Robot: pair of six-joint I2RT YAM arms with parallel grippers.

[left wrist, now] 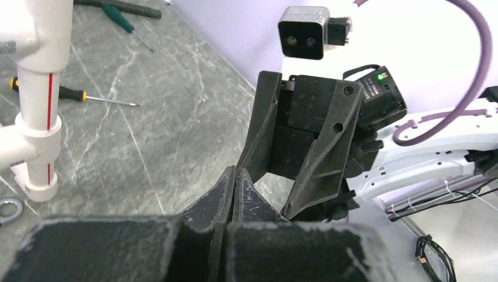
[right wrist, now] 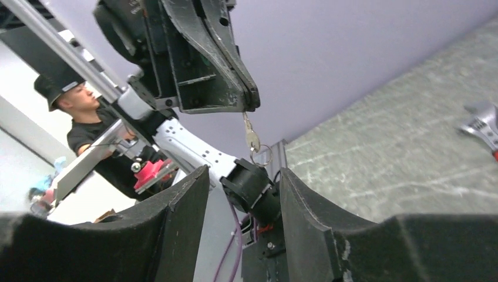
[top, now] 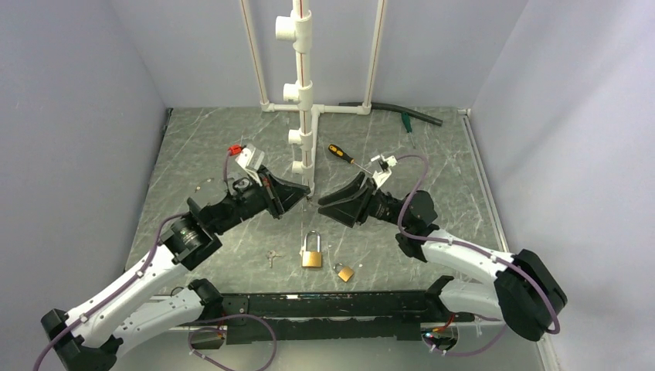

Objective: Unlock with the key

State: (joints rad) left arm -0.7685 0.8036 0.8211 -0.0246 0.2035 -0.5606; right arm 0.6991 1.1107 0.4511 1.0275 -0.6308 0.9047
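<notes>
My left gripper (top: pixel 307 195) is shut on a small silver key (right wrist: pixel 251 136), which hangs point-up with its ring below the tips (right wrist: pixel 249 107); in the left wrist view (left wrist: pixel 235 171) the jaws are pressed together. My right gripper (top: pixel 323 202) is open and empty, facing the left one tip to tip, and the key hangs just beyond its gap (right wrist: pixel 241 179). A larger brass padlock (top: pixel 311 255) and a smaller one (top: pixel 345 272) lie on the table below them. Another small key (top: pixel 271 257) lies left of the padlocks.
A white pipe frame (top: pixel 303 93) stands just behind the grippers. A black-and-orange screwdriver (top: pixel 340 153), a green screwdriver (top: pixel 405 124) and a black hose (top: pixel 394 110) lie at the back. A silver wrench (right wrist: pixel 483 124) lies near the pipe base.
</notes>
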